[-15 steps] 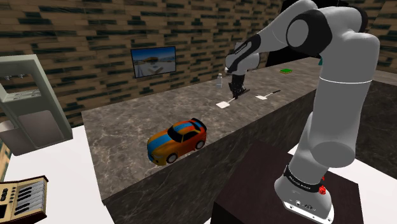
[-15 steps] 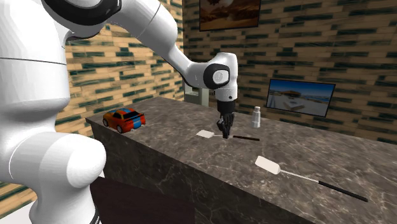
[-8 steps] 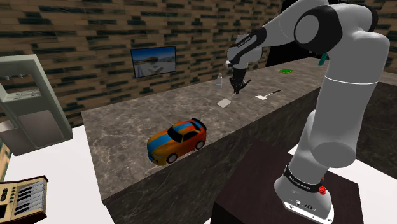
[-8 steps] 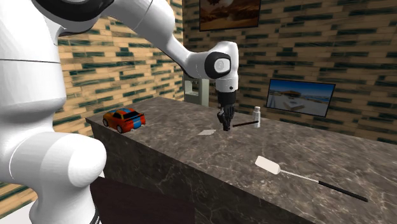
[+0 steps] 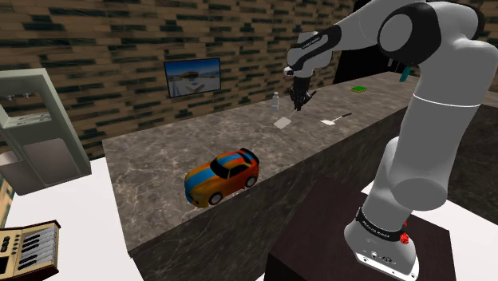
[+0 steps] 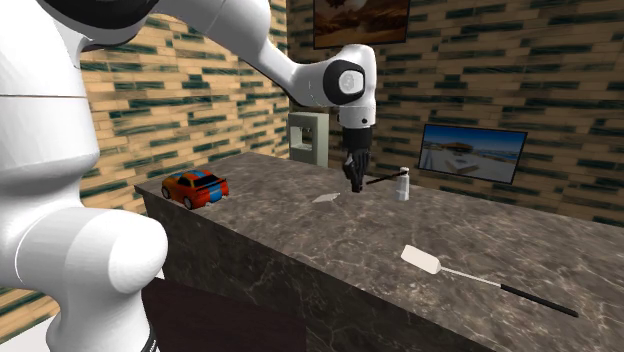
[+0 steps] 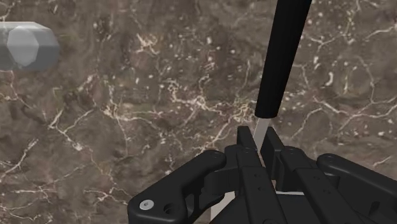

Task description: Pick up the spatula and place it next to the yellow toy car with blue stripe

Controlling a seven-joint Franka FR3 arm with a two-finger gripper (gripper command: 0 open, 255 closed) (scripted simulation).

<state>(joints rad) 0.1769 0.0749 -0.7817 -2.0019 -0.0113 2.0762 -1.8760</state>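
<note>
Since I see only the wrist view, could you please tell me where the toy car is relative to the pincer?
Observer: The orange, blue-striped toy car stands toward the second exterior view's left of the pincer, near the end of the counter.
Operator: And how is my load hanging?
Observer: The spatula tilts, its pale blade lower than the handle.
Operator: Anything else nearby?
Observer: A second spatula lies toward that view's right.

Brown brick walls [image 5: 96,40], dark streaks between courses. Long counter [image 5: 160,156], dark veined stone top. Landscape screen [image 5: 192,77] on wall behind counter; framed picture [image 6: 360,20] higher up. Pale green cabinet [image 5: 32,128] at shoulder view's left. White floor [image 5: 72,231].
</note>
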